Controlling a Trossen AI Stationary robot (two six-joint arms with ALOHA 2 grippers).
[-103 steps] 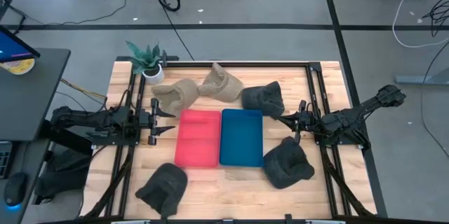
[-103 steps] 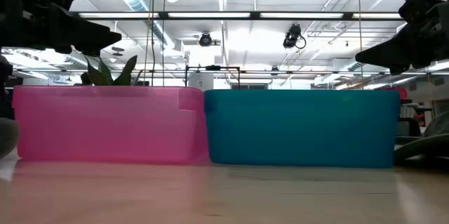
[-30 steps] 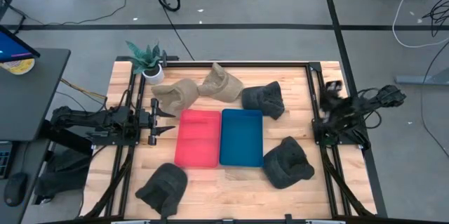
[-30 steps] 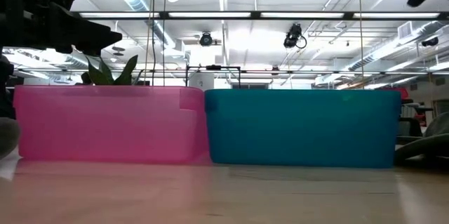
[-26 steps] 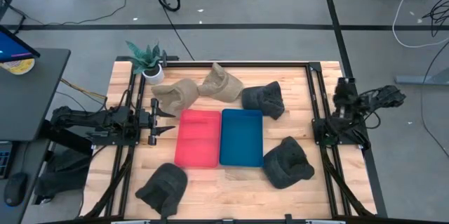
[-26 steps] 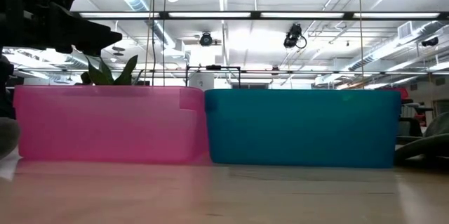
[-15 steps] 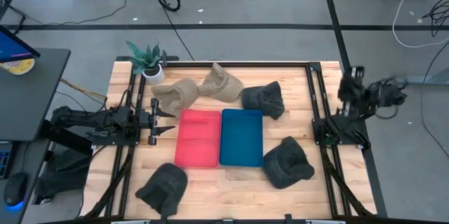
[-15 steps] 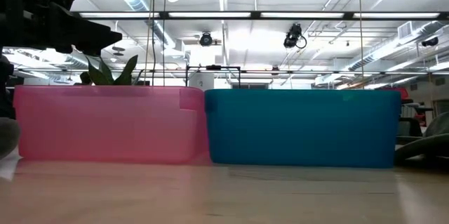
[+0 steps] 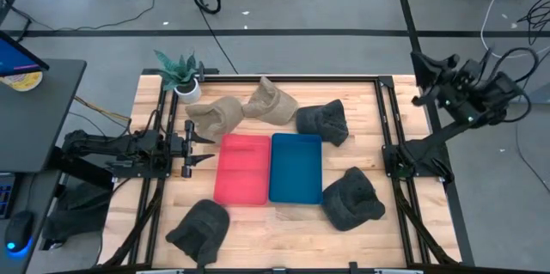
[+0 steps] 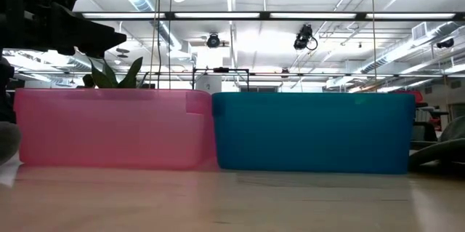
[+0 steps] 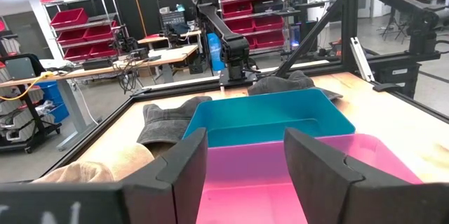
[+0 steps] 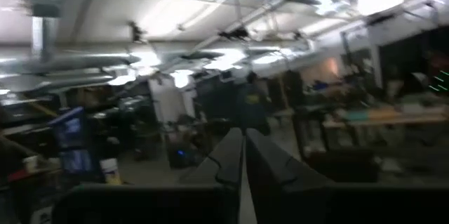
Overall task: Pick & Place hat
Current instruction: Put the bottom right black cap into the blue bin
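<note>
Dark hats (image 9: 352, 198) lie on the wooden table (image 9: 404, 231) well below the raised right gripper (image 9: 423, 68), fingers pressed together, while the left gripper (image 9: 206, 149), fingers spread wide, faces the pink bin (image 9: 241, 169).

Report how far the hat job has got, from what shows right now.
Done: nothing; the pink bin and blue bin both look empty.
In hand: nothing. The left end effector waits open beside the pink bin; the right end effector is raised by the table's far right corner, shut on nothing.
Left: all five hats, two tan and three dark.
</note>
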